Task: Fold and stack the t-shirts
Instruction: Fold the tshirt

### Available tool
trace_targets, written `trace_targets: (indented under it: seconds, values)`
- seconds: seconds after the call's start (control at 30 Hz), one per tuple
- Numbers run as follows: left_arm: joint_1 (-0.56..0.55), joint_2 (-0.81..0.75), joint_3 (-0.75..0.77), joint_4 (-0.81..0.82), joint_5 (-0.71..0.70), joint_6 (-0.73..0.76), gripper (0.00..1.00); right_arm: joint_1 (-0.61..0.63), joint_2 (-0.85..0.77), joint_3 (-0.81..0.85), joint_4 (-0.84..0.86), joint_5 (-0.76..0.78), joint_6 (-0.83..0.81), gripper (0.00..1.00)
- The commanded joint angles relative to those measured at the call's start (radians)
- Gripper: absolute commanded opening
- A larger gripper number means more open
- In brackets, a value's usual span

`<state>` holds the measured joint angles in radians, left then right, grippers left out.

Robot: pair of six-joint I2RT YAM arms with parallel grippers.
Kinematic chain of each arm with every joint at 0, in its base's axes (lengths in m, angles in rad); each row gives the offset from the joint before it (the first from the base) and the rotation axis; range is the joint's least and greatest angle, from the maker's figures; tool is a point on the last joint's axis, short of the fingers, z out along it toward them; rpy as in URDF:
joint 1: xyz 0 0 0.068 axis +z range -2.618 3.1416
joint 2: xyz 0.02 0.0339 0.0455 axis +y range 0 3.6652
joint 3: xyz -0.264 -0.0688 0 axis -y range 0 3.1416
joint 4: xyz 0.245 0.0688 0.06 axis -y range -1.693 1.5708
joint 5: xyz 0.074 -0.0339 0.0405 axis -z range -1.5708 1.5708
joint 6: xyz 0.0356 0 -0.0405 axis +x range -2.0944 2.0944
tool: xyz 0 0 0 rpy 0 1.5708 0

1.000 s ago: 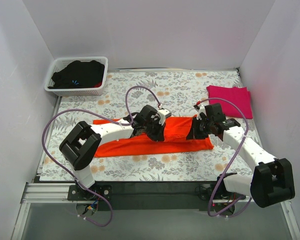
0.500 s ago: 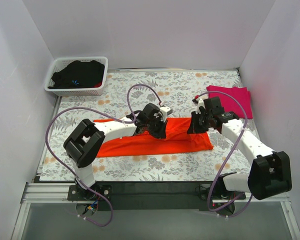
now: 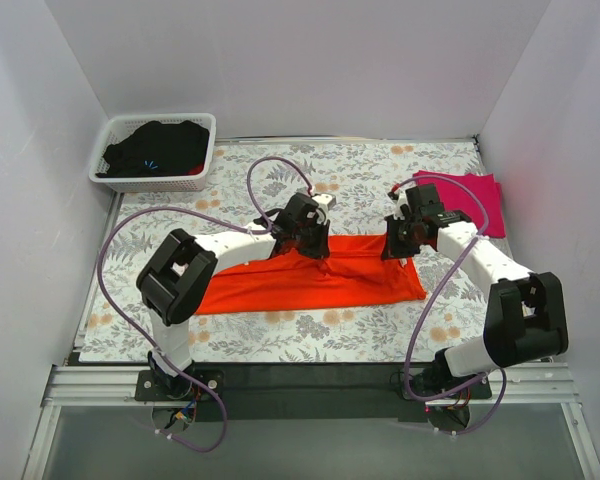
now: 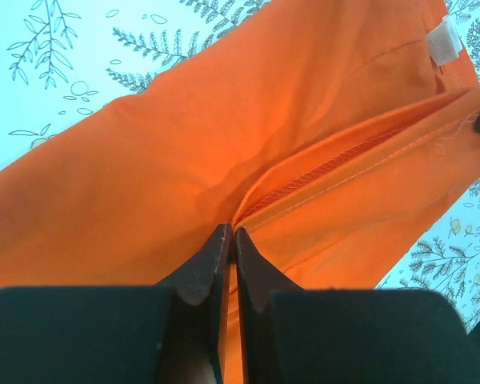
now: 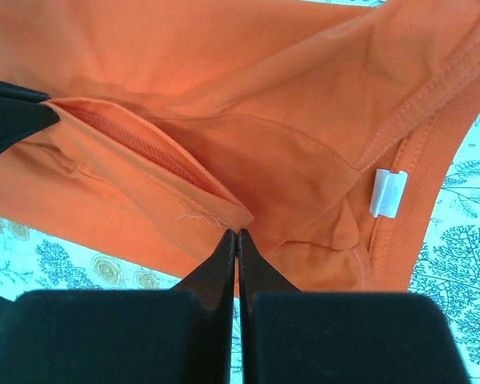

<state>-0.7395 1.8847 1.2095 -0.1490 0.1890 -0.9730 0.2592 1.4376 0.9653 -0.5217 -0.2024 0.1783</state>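
The bright orange soft cloth t-shirt [image 3: 280,290] lies spread across the middle of the flower-patterned table [image 3: 370,175]. The left tool [image 4: 231,234] is closed, pinching a fold of it; the right tool [image 5: 237,234] is closed on its seamed edge near the white label [image 5: 386,193]. The magenta-pink folded t-shirt [image 3: 467,200] lies at the table's far right corner.

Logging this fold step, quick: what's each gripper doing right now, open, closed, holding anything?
Left gripper: closed, pinching a fold of the orange t-shirt.
Right gripper: closed, pinching the same shirt at its hem.
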Motion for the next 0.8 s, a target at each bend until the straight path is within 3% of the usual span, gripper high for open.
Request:
trace_targets:
  seconds: [0.0, 0.07, 0.13, 0.17, 0.23, 0.27, 0.4, 0.67, 0.77]
  values:
    - [0.005, 0.008, 0.036, -0.009, -0.045, -0.012, 0.08, -0.018, 0.01, -0.002, 0.005, 0.055, -0.005, 0.01]
    - [0.005, 0.02, 0.041, -0.009, -0.037, -0.015, 0.14, -0.02, 0.018, -0.026, 0.005, 0.055, 0.007, 0.02]
    - [0.005, 0.008, 0.048, -0.02, -0.039, -0.023, 0.32, -0.023, 0.021, -0.03, 0.003, 0.057, 0.016, 0.07]
    - [0.005, -0.002, 0.05, -0.023, -0.045, -0.03, 0.54, -0.026, 0.012, -0.024, 0.006, 0.06, 0.02, 0.16]
    - [0.006, -0.039, 0.036, -0.029, -0.087, -0.039, 0.68, -0.037, 0.001, 0.016, 0.008, 0.078, 0.023, 0.33]
    - [0.008, -0.077, 0.03, -0.03, -0.108, -0.052, 0.7, -0.043, -0.002, 0.035, 0.008, 0.086, 0.023, 0.37]
    - [0.069, -0.173, -0.027, -0.046, -0.239, -0.13, 0.72, -0.093, 0.038, 0.127, 0.02, 0.081, 0.018, 0.41]
    - [0.313, -0.249, -0.214, -0.093, -0.316, -0.289, 0.45, -0.158, 0.207, 0.181, 0.156, -0.015, 0.069, 0.31]
    - [0.377, -0.227, -0.231, -0.112, -0.319, -0.314, 0.4, -0.184, 0.263, 0.176, 0.205, -0.057, 0.082, 0.28]
